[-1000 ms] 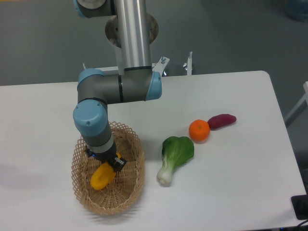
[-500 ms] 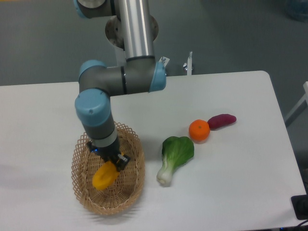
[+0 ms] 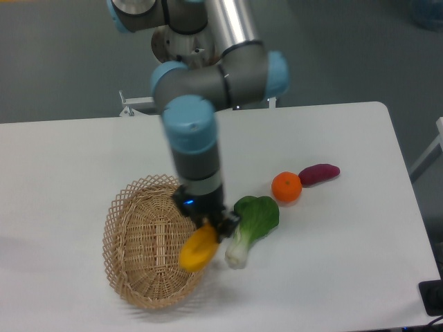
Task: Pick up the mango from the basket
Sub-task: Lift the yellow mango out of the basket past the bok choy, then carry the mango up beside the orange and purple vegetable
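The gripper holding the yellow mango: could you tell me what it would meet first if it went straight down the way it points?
Probably the right rim of the oval tan wicker basket, or the white table beside it; the gripper points down, and the elongated yellow mango would touch first. Depth is unclear.

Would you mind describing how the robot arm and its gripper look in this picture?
The robot arm has silver metal tube links, dark grey joint housings and light blue round end caps. Its wrist ends in a small black two-finger gripper, with a tiny blue light glowing at its base. No loose cables or readable markings are visible.
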Controlling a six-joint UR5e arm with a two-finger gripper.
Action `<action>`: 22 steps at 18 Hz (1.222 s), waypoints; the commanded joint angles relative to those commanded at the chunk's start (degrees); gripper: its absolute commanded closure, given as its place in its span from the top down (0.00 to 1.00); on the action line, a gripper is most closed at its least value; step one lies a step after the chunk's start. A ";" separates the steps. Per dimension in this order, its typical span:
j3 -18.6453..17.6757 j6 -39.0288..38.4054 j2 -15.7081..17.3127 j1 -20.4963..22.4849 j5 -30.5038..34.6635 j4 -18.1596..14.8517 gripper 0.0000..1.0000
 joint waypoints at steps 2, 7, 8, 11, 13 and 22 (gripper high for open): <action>0.88 3.95 0.44 2.82 -0.70 -1.76 0.46; 3.69 11.96 1.59 9.06 -2.55 -6.59 0.46; 4.04 13.28 1.59 9.94 -2.55 -7.30 0.46; 4.84 18.89 1.67 12.31 -2.64 -8.62 0.46; 5.01 22.24 1.67 13.55 -2.64 -9.41 0.46; 5.98 27.00 1.59 17.59 -3.87 -9.50 0.46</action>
